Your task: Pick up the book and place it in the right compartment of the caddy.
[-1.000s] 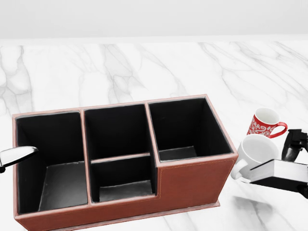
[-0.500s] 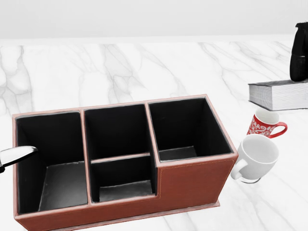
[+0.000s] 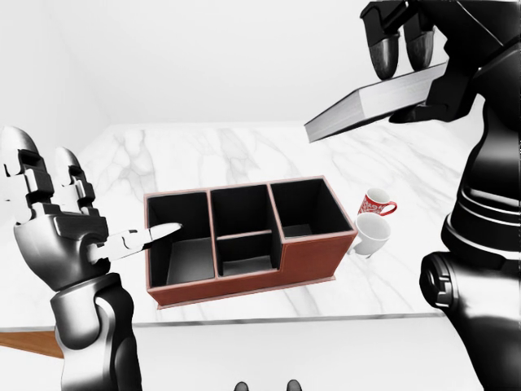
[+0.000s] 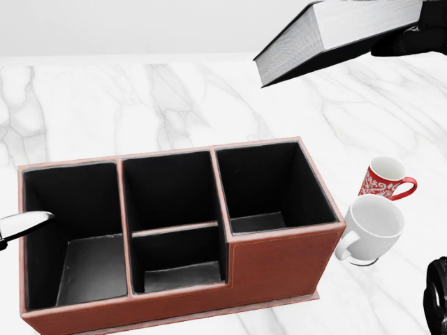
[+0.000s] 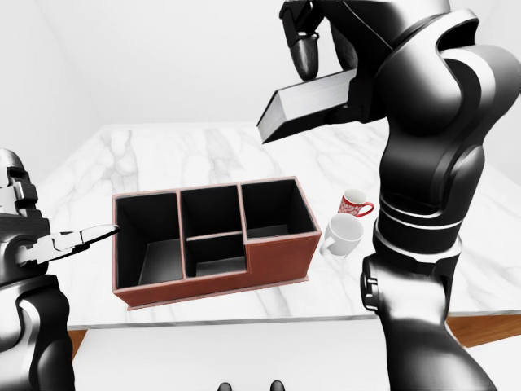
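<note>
A thick grey book (image 4: 328, 38) hangs tilted in the air at the top right of the head view, above and beyond the caddy's right end. My right hand (image 3: 403, 69) is shut on it, with dark fingers (image 3: 383, 50) over its upper cover. The brown leather caddy (image 4: 258, 145) has black insides and stands on the marble counter. Its right compartment (image 4: 269, 188) holds nothing. My left hand (image 3: 73, 220) is open beside the caddy's left end, one fingertip (image 4: 24, 225) reaching over the left compartment.
A red patterned mug (image 4: 386, 179) and a white mug (image 4: 370, 227) stand just right of the caddy. The marble counter (image 3: 244, 151) ends at a near edge (image 3: 269, 319) low in the left-eye view. A black part of my own body (image 4: 436, 300) shows at the head view's bottom right.
The book has risen with my right hand from low beside the white mug, past the red mug, to high at the top right, and is now tilted. The left hand has stayed still.
</note>
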{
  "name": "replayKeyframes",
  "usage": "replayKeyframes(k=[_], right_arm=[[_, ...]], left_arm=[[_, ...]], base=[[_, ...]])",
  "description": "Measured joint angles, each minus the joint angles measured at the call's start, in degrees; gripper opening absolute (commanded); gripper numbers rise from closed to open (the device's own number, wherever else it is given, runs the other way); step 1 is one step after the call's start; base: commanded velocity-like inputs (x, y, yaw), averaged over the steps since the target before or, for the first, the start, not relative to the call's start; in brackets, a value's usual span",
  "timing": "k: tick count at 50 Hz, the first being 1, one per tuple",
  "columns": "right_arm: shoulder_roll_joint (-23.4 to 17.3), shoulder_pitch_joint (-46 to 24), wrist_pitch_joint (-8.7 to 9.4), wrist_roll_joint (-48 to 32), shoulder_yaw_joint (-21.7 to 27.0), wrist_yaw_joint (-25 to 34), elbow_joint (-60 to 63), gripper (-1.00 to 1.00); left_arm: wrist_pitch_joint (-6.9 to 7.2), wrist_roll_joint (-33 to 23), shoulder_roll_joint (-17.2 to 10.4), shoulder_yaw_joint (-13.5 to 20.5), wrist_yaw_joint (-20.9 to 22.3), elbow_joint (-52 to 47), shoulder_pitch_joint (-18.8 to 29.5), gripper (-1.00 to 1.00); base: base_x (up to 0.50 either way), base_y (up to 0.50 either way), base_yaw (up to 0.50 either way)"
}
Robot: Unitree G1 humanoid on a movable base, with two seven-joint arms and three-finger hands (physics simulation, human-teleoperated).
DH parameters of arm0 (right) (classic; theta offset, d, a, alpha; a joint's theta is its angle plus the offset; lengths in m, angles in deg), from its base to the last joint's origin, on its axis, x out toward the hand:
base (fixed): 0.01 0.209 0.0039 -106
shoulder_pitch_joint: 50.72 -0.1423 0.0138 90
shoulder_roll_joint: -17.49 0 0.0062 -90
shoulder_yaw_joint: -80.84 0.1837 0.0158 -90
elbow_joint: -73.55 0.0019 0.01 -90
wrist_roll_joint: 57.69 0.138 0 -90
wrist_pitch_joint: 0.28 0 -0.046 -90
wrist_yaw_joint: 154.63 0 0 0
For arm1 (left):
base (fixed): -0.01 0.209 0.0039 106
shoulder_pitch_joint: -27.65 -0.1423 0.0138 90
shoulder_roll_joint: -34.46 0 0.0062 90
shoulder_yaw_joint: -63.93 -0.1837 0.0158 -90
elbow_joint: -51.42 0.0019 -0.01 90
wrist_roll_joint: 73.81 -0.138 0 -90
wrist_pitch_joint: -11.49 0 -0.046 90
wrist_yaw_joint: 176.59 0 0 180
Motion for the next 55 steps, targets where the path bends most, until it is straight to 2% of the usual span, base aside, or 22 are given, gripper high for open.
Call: replayKeyframes(k=[9,17,35,55], right_arm=[[0.1,-10.0,0.00,1.0,-2.8,0.0,-15.6,-1.00],[0.9,-14.4,0.00,0.1,-3.8,0.0,-26.2,-1.00],[3.4,-11.5,0.00,-4.4,-5.0,0.0,-34.3,-1.00],[8.3,-7.2,0.00,-5.1,-6.1,0.0,-36.0,-1.00]], left_arm=[[0.00,0.0,0.0,-0.1,0.0,0.1,0.0,1.00],[0.00,0.0,0.0,-0.1,0.0,0.4,0.0,1.00],[0.00,0.0,0.1,-0.2,0.0,0.8,-0.1,1.00],[0.00,0.2,0.1,-0.2,0.0,0.8,-0.1,1.00]], base=[[0.00,0.00,0.00],[0.00,0.00,0.00],[0.00,0.00,0.00],[0.00,0.00,0.00]])
